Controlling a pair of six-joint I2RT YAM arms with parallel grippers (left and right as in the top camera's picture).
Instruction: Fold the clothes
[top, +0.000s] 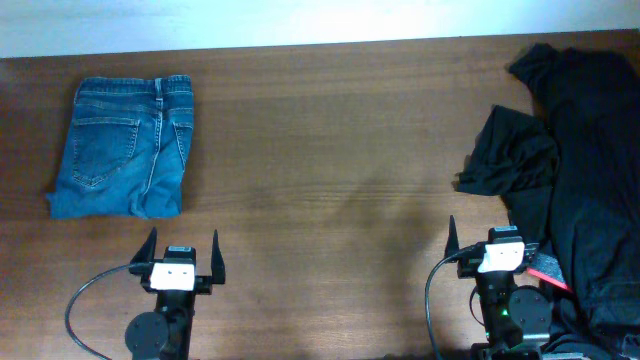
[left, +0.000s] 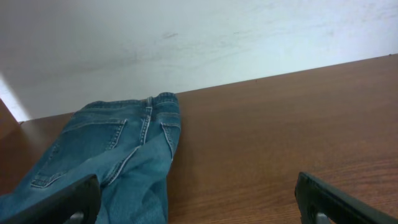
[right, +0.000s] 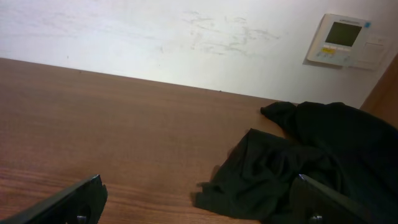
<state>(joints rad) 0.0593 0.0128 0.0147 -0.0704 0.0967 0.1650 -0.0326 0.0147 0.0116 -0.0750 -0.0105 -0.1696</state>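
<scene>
The blue denim jeans (top: 125, 148) lie folded into a compact rectangle at the far left of the table, back pocket up. They also show in the left wrist view (left: 112, 155), ahead and left of the fingers. My left gripper (top: 181, 253) is open and empty, near the front edge, just right of and nearer than the jeans. My right gripper (top: 493, 243) is open and empty at the front right, beside a pile of black clothing (top: 570, 150). In the right wrist view the black cloth (right: 292, 168) lies ahead and to the right of the fingers.
The black clothing heap covers the right end of the wooden table (top: 330, 180) and reaches the front right corner. A pale wall (right: 155, 31) with a wall-mounted thermostat panel (right: 342, 40) stands behind the table.
</scene>
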